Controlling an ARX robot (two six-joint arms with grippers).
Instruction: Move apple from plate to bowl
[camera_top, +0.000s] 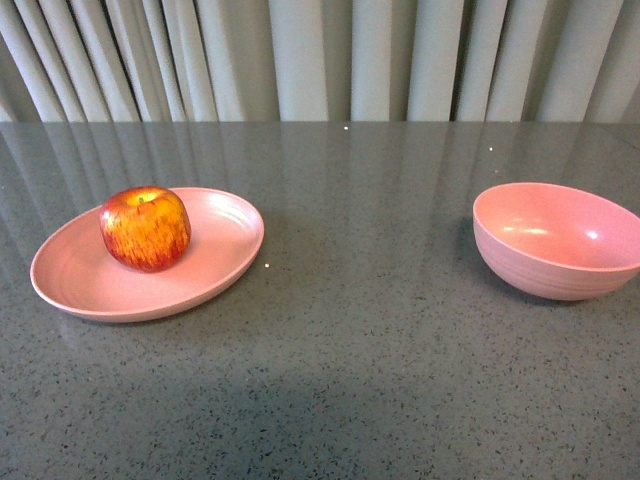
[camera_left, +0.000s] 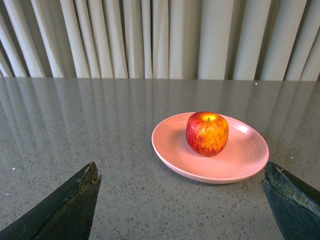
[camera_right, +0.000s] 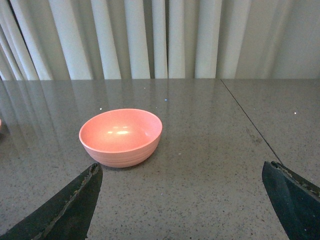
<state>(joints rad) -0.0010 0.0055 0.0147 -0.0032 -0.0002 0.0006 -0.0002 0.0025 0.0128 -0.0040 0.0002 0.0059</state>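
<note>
Grey tabletop (camera_top: 350, 380), apple (camera_top: 145, 228) on plate (camera_top: 75, 278), bowl (camera_top: 550, 278) well apart, L gripper (camera_left: 181, 170), R gripper (camera_right: 181, 166) both released

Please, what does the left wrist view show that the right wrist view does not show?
Only the left wrist view: the apple, sitting upright on the plate, framed by the open left gripper. Only the right wrist view: the empty bowl, the open right gripper, and a thin seam across the table. Both share: the grey speckled table and the pale pleated curtain behind it.
</note>
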